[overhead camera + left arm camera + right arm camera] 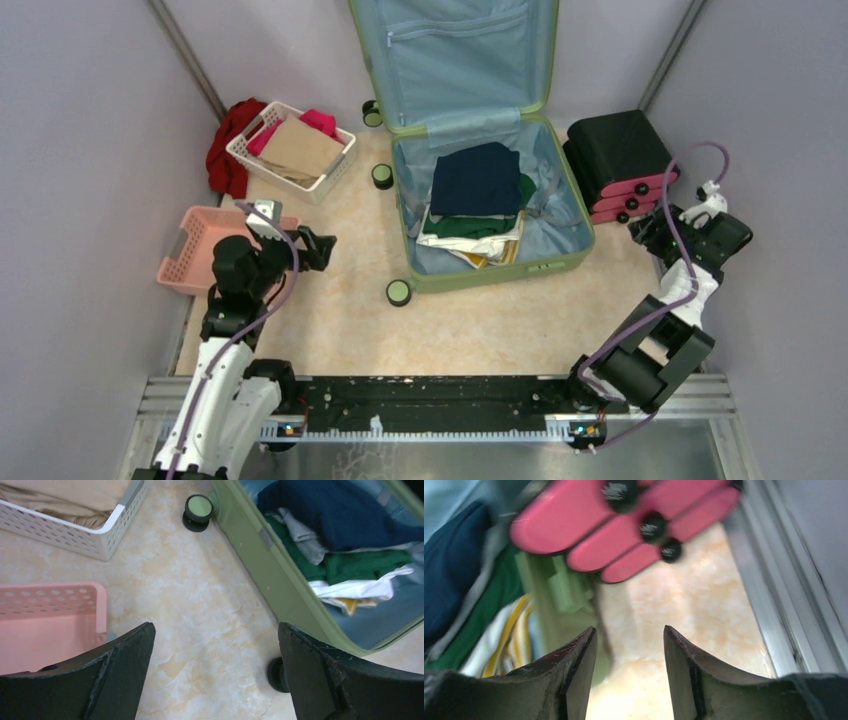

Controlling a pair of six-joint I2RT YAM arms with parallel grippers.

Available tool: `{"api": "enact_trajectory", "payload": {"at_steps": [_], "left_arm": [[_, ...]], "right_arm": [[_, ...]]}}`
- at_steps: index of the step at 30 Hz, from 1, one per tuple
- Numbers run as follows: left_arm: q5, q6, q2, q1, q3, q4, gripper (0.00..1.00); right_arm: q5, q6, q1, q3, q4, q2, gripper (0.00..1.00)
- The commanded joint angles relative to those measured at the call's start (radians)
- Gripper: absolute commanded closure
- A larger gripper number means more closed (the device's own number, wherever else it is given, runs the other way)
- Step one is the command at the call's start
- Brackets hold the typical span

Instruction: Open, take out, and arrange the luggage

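Luggage point(490, 276) lies open mid-table, lid up against the back wall and clothes point(470, 228) stacked inside, so it's unpacking time: left gripper point(215, 625) wide and empty, right gripper point(629, 628) half-parted on nothing, and someone must reach in.

White basket point(283, 176), pink basket point(197, 245), stacked cases point(615, 150)

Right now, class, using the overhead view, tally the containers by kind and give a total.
Green suitcase: 1
Plastic baskets: 2 (white basket, pink basket)
Black-and-pink cases, stacked: 3
Total: 6
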Motion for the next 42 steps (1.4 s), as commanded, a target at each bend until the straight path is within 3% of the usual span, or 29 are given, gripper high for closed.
{"api": "enact_trajectory", "payload": {"at_steps": [1,4,9,13,16,19,22,35,37,42], "left_arm": [[0.067,-0.128,-0.02,-0.004,0.081,0.02,0.01],[0.114,-0.191,-0.014,-0.004,0.131,0.003,0.01],[0.126,-0.204,0.068,-0.004,0.263,-0.116,0.01],[0.002,-0.095,0.168,-0.004,0.382,-0.28,0.01],[-0.18,-0.014,0.261,-0.004,0.42,-0.377,0.01],[-0.318,0.016,0.36,-0.003,0.422,-0.414,0.01],[-0.362,0.029,0.454,0.001,0.405,-0.401,0.01],[-0.367,0.131,0.732,0.051,0.422,-0.307,0.02],[-0.355,0.183,0.774,0.051,0.449,-0.302,0.04],[-0.318,0.244,0.862,0.051,0.517,-0.321,0.21]], "right_arm": [[-0.413,-0.423,-0.005,0.168,-0.298,-0.118,0.44],[-0.562,-0.545,0.032,0.257,-0.424,-0.129,0.28],[-0.621,-0.685,0.256,0.354,-0.598,-0.125,0.24],[-0.657,-0.719,0.465,0.367,-0.609,-0.128,0.24],[-0.671,-0.725,0.552,0.354,-0.594,-0.129,0.24],[-0.704,-0.705,0.561,0.311,-0.553,-0.132,0.24],[-0.705,-0.705,0.56,0.259,-0.521,-0.144,0.24],[-0.758,-0.685,0.559,0.189,-0.477,-0.161,0.24],[-0.757,-0.69,0.559,0.191,-0.483,-0.162,0.24],[-0.751,-0.696,0.559,0.193,-0.489,-0.171,0.24]]}}
